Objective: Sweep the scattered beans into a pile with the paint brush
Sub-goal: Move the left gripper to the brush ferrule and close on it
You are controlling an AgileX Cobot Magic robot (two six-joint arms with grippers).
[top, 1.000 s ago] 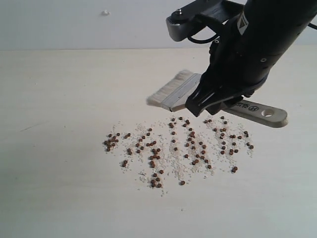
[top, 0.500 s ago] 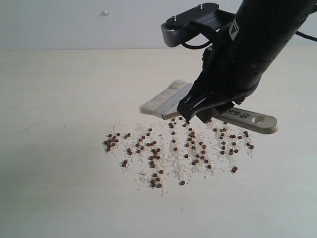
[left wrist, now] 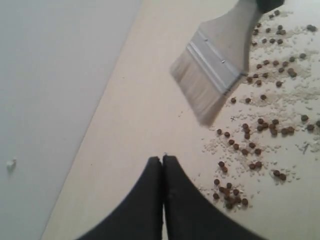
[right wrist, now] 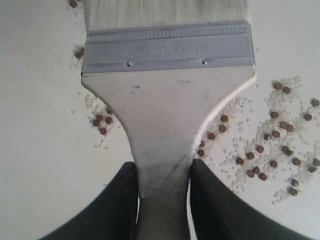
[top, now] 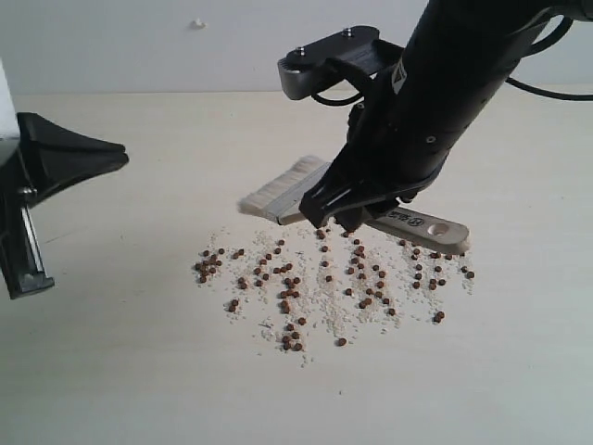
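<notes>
Reddish-brown beans point(top: 324, 278) lie scattered with whitish crumbs across the pale table; no pile shows. My right gripper point(top: 341, 211) is shut on the wooden handle of the paint brush point(top: 296, 190), holding it in the air over the far side of the beans, bristles point(top: 269, 193) pointing left and the handle's holed end point(top: 435, 230) to the right. In the right wrist view the two fingers clamp the handle point(right wrist: 162, 145) below the silver ferrule point(right wrist: 167, 50). My left gripper point(top: 116, 156) is shut and empty at the left edge, away from the beans point(left wrist: 250, 145).
The table point(top: 130, 371) runs back to a pale wall point(top: 139, 46) carrying a small white speck point(top: 196, 23). The right arm's dark body point(top: 463, 65) hangs over the table's far right.
My right gripper has carried the brush leftward and slightly lower over the beans. The left gripper has come into view at the left edge. The beans have not moved.
</notes>
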